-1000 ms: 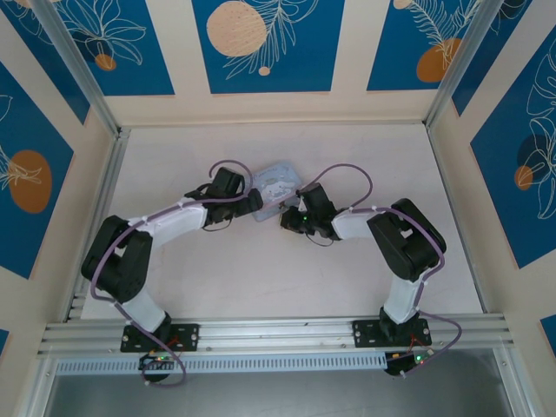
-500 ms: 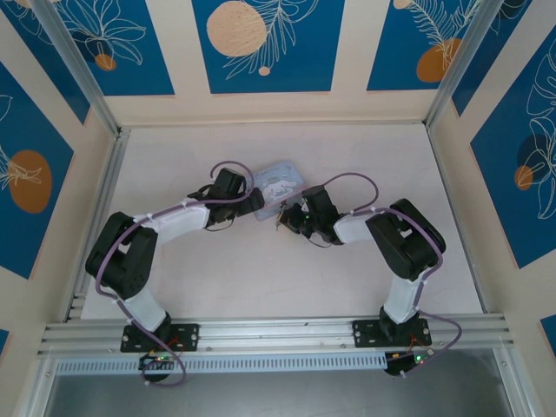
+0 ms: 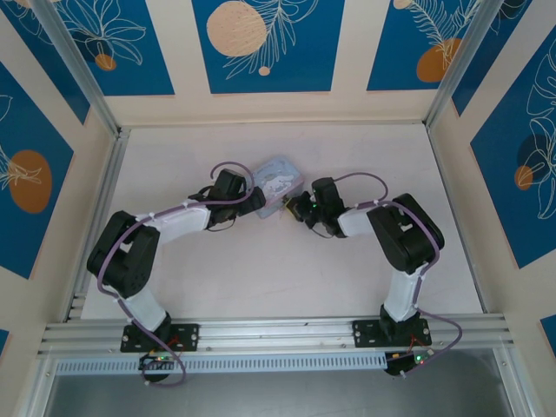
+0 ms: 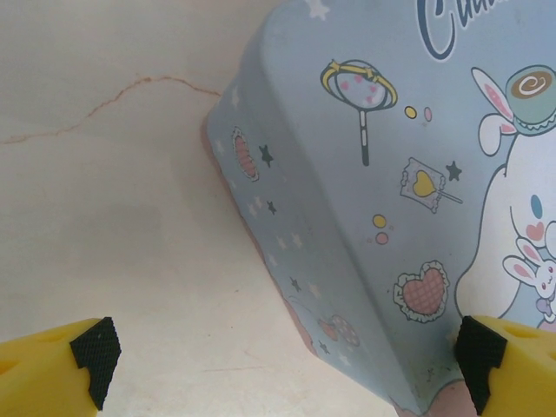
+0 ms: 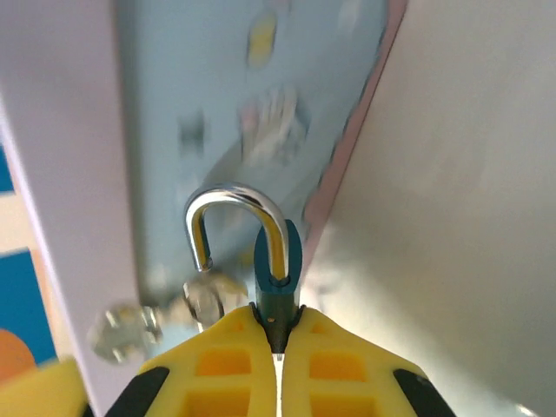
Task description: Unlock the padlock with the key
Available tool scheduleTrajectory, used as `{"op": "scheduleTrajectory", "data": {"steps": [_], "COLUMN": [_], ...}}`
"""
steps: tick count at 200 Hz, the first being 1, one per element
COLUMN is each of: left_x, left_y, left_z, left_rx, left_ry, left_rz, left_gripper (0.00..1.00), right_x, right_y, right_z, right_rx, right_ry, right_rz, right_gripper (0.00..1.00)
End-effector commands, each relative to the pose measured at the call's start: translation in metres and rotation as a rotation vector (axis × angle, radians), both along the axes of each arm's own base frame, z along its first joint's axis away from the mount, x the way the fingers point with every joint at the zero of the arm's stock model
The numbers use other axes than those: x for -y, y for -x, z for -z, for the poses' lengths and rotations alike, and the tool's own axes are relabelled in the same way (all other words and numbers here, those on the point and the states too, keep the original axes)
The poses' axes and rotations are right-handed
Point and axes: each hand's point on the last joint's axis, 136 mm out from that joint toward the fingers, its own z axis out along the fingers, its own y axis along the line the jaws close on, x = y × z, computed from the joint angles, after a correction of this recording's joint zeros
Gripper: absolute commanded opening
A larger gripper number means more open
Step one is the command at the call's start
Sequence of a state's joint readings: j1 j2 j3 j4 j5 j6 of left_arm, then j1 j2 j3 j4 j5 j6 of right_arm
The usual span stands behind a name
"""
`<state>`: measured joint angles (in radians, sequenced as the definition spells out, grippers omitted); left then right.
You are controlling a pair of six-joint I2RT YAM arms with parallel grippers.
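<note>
Starting with the biggest item: the pale worktop (image 3: 217, 278) is seen from the top view, both arms bent inward to meet at its middle. A pale blue cartoon tin (image 3: 276, 181) is lying there, flat on its base in the left wrist view.

The left pincer (image 4: 288, 360) is spread wide with nothing gripped. One yellow tip is out over bare worktop and the other is against the tin's near corner, so the tin is judged to be braced rather than held.

The right pincer (image 5: 278, 334) is closed tight, and the thin teal body of the padlock (image 5: 280, 265) is pinched between its tips, just beside the tin's side wall. The silver shackle (image 5: 233, 201) is stood upright above the tips. One leg is sunk in the body; the other is free of it, so the lock is open.

Blurred silver bits (image 5: 204, 300) are seen low beside the shackle. The key cannot be made out among them.

Step judged: the padlock is already open and is being taken off the tin. Next, the opened padlock must be carried away from the tin by the right pincer and let go.
</note>
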<state>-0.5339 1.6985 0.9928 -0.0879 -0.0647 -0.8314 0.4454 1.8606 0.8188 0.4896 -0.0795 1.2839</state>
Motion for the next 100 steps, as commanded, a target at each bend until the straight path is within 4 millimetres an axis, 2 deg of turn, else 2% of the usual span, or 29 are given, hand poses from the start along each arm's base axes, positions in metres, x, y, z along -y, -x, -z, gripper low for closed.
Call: {"op": "scheduleTrajectory", "data": {"steps": [1,19,36,68,100], "left_x": [-0.017,-0.018,-0.017,-0.014,-0.008], "left_y": [0.027,0.026,0.025,0.021,0.016], "left_z": [0.041,0.041,0.04,0.031,0.005], "left_rx": [-0.152,-0.153,-0.15,-0.134,-0.088], "left_ry": [-0.095,-0.1,-0.097,-0.097,-0.068], "left_rz": [0.002,-0.002,-0.001,0.017,0.046], "left_gripper": [0.99,0.99,0.99,1.0,1.0], "right_x": [0.014,0.019,0.026,0.037,0.047], "right_y": [-0.025,-0.023,-0.012,0.023,0.057], "right_z": [-0.015,-0.02,-0.021,-0.016,-0.013], "right_rx": [0.022,0.028,0.035,0.02,0.001], "right_ry": [-0.041,-0.039,-0.027,-0.014,0.011], "right_rz": [0.033,0.002,-0.019,-0.056,-0.087], "right_gripper": [0.0,0.0,0.0,0.0,0.0]}}
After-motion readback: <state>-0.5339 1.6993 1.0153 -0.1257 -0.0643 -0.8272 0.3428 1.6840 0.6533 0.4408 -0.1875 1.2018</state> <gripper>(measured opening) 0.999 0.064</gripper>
